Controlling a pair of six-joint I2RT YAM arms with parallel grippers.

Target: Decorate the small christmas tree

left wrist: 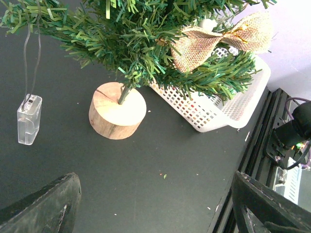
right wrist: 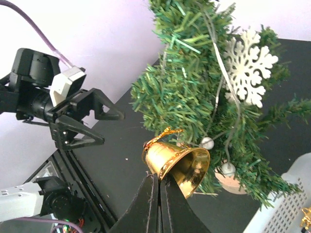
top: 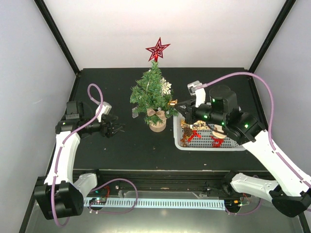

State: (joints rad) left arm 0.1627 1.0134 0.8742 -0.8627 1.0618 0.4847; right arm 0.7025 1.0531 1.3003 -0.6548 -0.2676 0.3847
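White basket (top: 206, 141), red ornaments (top: 194, 135) inside, near tree (top: 153, 92)

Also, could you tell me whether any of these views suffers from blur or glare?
Top external: evenly lit, small christmas tree crisp; left wrist: left gripper's fingers slightly soft at the bottom edge, wooden base sharp; right wrist: gold bell shows bright glints, otherwise sharp.

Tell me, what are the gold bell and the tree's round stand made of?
The gold bell looks shiny and mirror-like, so probably metal or metallic-coated plastic. The round stand seems to be bare, unpainted wood: pale grain and a crack on top.
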